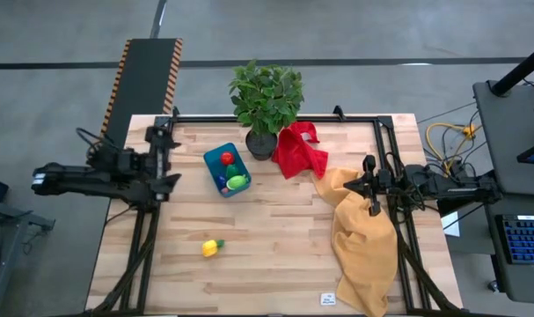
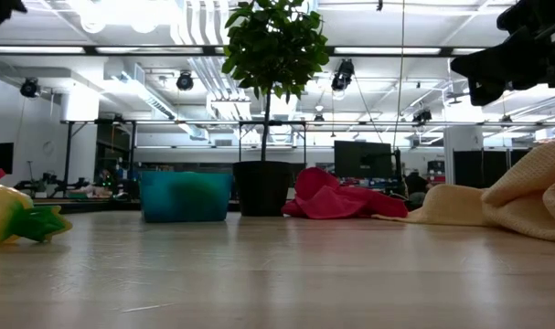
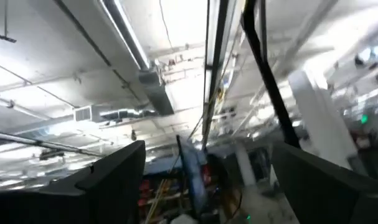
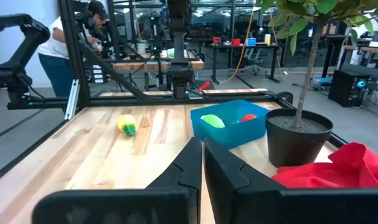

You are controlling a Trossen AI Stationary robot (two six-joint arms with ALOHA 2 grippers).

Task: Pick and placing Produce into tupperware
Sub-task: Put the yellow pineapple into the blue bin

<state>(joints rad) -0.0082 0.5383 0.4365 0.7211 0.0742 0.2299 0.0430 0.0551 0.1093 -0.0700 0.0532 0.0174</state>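
Note:
The blue tupperware [image 1: 224,169] stands on the table left of the plant pot, with a red piece [image 1: 227,158] and a green piece [image 1: 237,182] of produce inside it. A yellow piece with a green end [image 1: 213,247] lies on the table toward the near edge. My left gripper [image 1: 170,162] hovers at the table's left edge, tilted upward; its fingers [image 3: 114,180] stand wide open with nothing between them. My right gripper [image 4: 201,167] is shut and empty at the right side, level, above the yellow cloth.
A leafy plant in a black pot [image 1: 260,143] stands right of the tub at the far edge. A red cloth [image 1: 300,150] lies beside it and a yellow cloth [image 1: 363,238] covers the right side. A black frame [image 1: 275,117] rims the table. A person [image 4: 58,50] stands beyond the table.

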